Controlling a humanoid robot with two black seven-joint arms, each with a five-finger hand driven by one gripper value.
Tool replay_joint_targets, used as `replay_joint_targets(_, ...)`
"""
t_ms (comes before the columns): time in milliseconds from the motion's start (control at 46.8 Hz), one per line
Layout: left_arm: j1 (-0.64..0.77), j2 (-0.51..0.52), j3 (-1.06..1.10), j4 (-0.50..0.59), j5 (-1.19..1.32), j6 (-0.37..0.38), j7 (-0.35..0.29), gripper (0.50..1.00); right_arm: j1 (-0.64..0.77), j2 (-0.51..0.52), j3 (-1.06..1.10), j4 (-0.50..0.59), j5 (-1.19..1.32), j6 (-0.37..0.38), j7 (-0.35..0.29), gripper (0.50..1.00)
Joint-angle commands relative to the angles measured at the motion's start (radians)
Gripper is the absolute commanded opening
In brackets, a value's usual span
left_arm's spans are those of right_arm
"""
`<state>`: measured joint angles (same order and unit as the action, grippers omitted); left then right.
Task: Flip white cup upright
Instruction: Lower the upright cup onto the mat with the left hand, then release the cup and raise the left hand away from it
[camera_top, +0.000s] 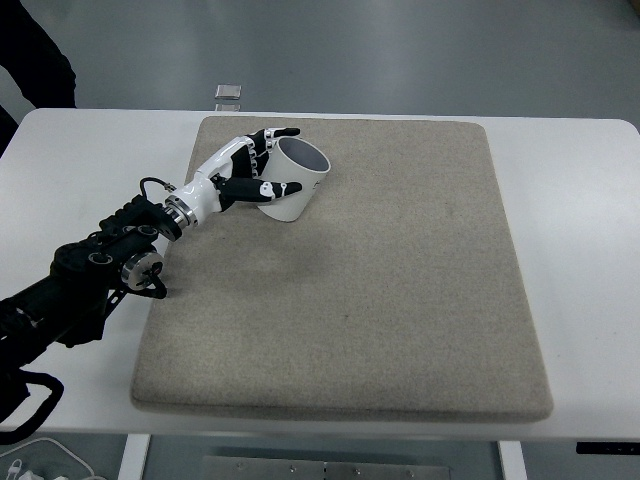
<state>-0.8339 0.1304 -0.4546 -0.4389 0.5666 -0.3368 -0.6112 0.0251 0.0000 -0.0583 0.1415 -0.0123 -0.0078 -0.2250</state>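
white cup (292, 182) tilted at the far left of the mat (400, 300), mouth aimed up-right | left hand (250, 165) wrapped round its wall | looks light, stiff and slick, so you'd hold mid-wall, not the rim | right hand not showing

a white counter (580, 250) is spanning the frame, its rounded far corners showing against a smooth grey floor (400, 50). a beige felt mat (400, 300) is covering most of the counter's top, lying square to its edges. a small grey rectangular object (229, 93) is lying just beyond the counter's far edge. diffuse light is falling evenly, casting only soft shadows. a dark shape (35, 55) is occupying the upper left corner.
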Motion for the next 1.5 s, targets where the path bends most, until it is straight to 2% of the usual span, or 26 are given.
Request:
replay_joint_targets(0,0.001,0.0,-0.007,-0.001,-0.005,-0.001,0.0,0.951,-0.001,0.0,0.0,0.0,0.0,0.0,0.0,0.93)
replay_joint_targets(107,-0.001,0.002,-0.013,-0.006,-0.01,-0.007,0.0,0.994,-0.001,0.0,0.0,0.001,0.0,0.0,0.0,0.93)
replay_joint_targets(471,-0.008,0.014,-0.022,-0.015,-0.013,-0.019,0.0,0.994,0.001,0.0,0.0,0.0,0.0,0.0,0.001,0.93)
replay_joint_targets(727,-0.017,0.041,-0.059,-0.02,-0.013,-0.064,0.0,0.994,-0.001,0.0,0.0,0.0,0.0,0.0,0.0,0.93)
replay_joint_targets(1005,-0.039,0.089,-0.098,-0.073,-0.019,-0.114,0.0,0.994,0.001,0.0,0.0,0.0,0.0,0.0,0.001,0.93)
replay_joint_targets(1283,-0.119,0.089,-0.095,-0.05,-0.192,-0.131,0.0,0.994,-0.001,0.0,0.0,0.0,0.0,0.0,0.0,0.93)
replay_joint_targets(1476,-0.133,0.078,-0.095,-0.031,-0.223,-0.119,0.0,0.994,0.001,0.0,0.0,0.0,0.0,0.0,0.0,0.93)
